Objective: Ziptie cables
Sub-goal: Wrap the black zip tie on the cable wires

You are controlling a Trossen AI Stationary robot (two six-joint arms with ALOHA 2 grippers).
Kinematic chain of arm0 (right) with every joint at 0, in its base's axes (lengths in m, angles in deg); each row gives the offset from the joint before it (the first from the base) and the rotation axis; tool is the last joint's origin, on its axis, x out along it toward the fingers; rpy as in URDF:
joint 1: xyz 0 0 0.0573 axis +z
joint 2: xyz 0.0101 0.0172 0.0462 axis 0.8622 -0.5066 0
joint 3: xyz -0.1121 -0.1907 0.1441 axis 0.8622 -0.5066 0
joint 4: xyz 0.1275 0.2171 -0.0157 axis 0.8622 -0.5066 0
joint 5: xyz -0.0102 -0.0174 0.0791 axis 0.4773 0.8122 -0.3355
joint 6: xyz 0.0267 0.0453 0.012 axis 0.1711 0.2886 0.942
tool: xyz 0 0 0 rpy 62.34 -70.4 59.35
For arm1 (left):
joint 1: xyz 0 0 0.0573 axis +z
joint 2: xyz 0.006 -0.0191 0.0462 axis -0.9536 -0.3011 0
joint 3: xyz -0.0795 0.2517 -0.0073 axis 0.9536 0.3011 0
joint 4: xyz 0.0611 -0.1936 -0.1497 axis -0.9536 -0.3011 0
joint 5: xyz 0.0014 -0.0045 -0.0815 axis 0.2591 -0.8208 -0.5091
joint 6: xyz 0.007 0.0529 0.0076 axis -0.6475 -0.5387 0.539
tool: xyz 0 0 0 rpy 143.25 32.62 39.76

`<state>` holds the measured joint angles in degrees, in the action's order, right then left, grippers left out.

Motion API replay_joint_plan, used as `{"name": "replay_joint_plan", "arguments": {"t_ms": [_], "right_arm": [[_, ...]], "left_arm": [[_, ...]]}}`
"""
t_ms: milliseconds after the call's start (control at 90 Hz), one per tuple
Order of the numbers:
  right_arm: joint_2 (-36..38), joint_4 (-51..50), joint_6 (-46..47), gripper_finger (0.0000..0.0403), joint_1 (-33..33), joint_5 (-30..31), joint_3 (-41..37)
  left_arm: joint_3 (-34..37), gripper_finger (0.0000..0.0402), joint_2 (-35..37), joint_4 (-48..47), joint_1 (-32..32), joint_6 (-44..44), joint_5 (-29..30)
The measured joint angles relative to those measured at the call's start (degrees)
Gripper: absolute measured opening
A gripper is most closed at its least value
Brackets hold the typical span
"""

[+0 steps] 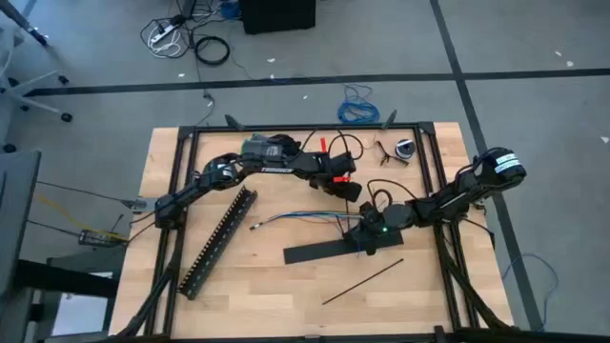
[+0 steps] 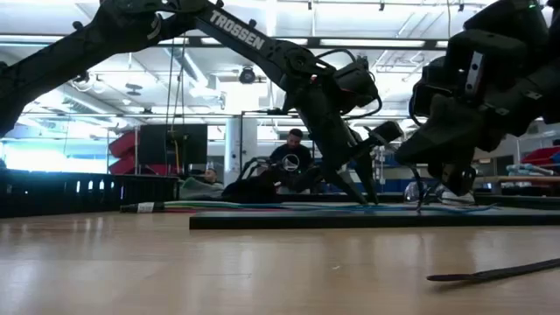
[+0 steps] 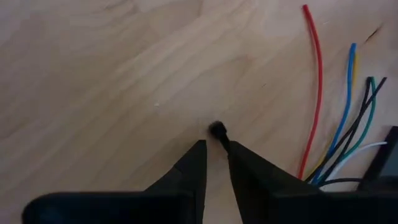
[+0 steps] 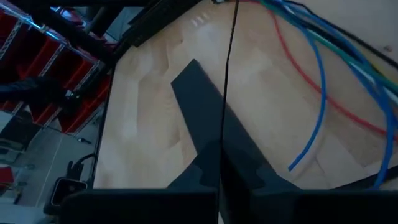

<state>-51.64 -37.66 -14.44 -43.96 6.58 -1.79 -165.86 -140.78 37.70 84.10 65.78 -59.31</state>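
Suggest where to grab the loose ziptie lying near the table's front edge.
Mid-length on the loose ziptie, from straight above, fingers across its width: it lies flat and diagonal, touching nothing else. The right gripper is nearest but shut on the other ziptie; the left gripper sits farther back.

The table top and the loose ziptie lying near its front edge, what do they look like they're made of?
The table top looks like pale wood in glued strips with a matt finish: grain lines and plank seams show. The ziptie looks like thin black plastic, a straight, slightly glossy strip; the material is a guess from its look.
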Motion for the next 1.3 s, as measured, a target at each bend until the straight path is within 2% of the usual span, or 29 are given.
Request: {"name": "replay_joint_plan", "arguments": {"t_ms": [111, 344, 789, 1111, 1300], "right_arm": [[0.0, 0.0, -0.2, 0.0000, 0.0, -0.4, 0.0], [0.0, -0.1, -0.9, 0.0000, 0.2, -2.5, 0.0], [0.0, -1.0, -1.4, 0.0000, 1.9, -4.3, 0.0], [0.0, -0.8, -1.4, 0.0000, 1.9, -4.3, 0.0], [0.0, -0.6, -1.4, 0.0000, 1.9, -4.3, 0.0]], "left_arm": [[0.0, 0.0060, 0.0, 0.0, 0.0, 0.0, -2.1], [0.0, 0.0060, 0.0, 0.0, -0.4, -0.1, -2.6], [-1.9, 0.0060, 0.0, -0.6, -0.4, 0.0, -2.6], [-3.0, 0.0060, 0.0, -6.4, -1.0, 0.3, -0.6], [-3.0, 0.0060, 0.0, -4.8, -1.3, 1.6, -0.1]]}}
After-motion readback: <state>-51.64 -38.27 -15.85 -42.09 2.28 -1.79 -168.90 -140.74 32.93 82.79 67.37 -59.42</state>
